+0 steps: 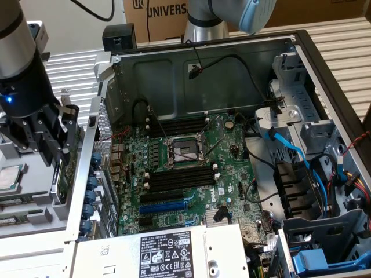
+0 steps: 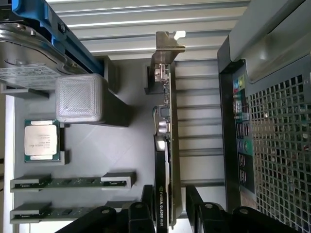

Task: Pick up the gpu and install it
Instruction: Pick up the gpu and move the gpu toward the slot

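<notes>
Straddling the gpu [image 2: 165, 145], my tool [image 2: 170, 201] stands open, jaws either side; risk: off-centre closing may tilt it, jamming it in tray [image 2: 97, 145].

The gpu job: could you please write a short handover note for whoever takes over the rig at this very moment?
Claw: open, one finger on each side of the gpu, not clamped on it.
gpu: standing on edge in the grey parts tray, beside the open computer case.
Done: claw lined up on the card.
Left: grasp, lift, and seat the card in the motherboard; no card is fitted there yet.
</notes>
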`<action>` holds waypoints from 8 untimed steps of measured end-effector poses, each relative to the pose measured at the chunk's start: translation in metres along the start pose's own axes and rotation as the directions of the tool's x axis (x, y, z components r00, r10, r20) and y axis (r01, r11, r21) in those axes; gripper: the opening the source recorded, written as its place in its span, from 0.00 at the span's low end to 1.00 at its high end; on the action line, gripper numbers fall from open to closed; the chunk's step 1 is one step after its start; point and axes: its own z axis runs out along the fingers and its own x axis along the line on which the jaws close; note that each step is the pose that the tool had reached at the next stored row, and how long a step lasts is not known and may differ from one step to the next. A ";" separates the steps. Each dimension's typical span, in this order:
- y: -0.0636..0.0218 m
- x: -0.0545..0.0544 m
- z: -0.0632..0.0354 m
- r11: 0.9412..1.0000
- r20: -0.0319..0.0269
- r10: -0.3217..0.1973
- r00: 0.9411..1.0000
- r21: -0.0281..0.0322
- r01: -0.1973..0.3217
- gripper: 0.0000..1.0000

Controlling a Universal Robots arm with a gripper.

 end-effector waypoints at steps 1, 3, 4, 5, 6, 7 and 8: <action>0.0000 0.000 0.0014 1.000 -0.002 0.000 1.000 0.000 0.000 0.40; 0.0003 0.000 0.0030 1.000 -0.003 0.000 1.000 -0.001 0.000 0.40; 0.0010 0.001 0.0038 1.000 -0.003 0.001 1.000 -0.001 -0.001 0.40; 0.0015 0.001 0.0046 1.000 -0.005 0.001 1.000 -0.002 -0.001 0.40; 0.0014 0.001 0.0057 1.000 -0.006 0.001 1.000 -0.003 -0.001 0.40; 0.0013 0.001 0.0067 1.000 -0.007 0.001 1.000 -0.006 -0.001 0.40; 0.0013 0.001 0.0079 1.000 -0.007 0.001 1.000 -0.008 -0.001 0.40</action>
